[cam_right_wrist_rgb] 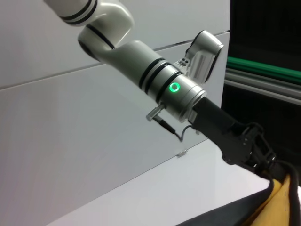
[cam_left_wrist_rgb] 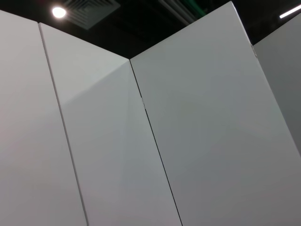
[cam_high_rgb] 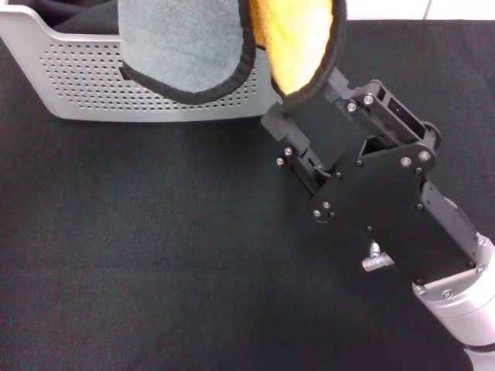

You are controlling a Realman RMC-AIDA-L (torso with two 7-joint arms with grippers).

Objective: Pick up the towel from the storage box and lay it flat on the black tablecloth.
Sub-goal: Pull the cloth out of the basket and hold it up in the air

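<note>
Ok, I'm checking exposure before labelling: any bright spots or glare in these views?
Left wrist view: one ceiling lamp burns bright above pale wall panels. Right wrist view: a green ring light glows on an arm. Head view: even light, no glare on the black tablecloth.

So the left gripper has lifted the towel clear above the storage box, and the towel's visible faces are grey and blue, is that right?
Not quite: the towel, held up by the left gripper above the storage box, shows grey and yellow-orange faces, not blue. The head view shows this.
</note>
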